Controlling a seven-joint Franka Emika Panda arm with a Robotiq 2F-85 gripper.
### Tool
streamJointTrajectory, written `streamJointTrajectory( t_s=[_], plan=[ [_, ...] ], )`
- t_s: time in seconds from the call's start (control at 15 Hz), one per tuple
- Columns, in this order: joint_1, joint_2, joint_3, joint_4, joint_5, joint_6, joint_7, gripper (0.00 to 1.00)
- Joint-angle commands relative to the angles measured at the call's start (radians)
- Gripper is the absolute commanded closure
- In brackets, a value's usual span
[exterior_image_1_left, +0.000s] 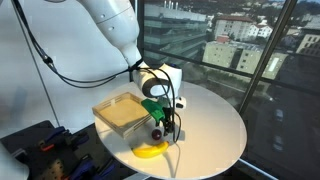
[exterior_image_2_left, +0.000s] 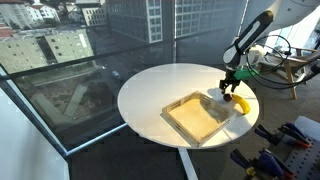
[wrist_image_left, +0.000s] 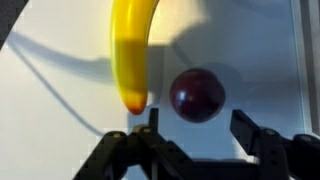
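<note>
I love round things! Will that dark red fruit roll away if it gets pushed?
Probably: the fruit looks round and sits on a flat table. Its skin looks shiny, so it may slip. The banana beside it might stop it.

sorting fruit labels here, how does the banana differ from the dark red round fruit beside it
Colour: the banana is yellow with a darker tip; the round fruit is dark red and glossy. Shape: the banana is long and curved, the round fruit a ball. Size: the banana runs out of the wrist view, the round fruit fits whole. Both lie on the white table, close but apart.
</note>
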Motion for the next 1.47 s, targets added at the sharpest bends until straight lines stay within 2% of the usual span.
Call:
streamJointTrajectory(
  t_s=[0.0, 1.4],
  plan=[
    [-0.016, 0.009, 0.009, 0.021, 0.002, 0.001, -0.016, 0.00],
    [-0.007, -0.022, 0.002, 0.015, -0.004, -0.035, -0.001, 0.00]
  ],
)
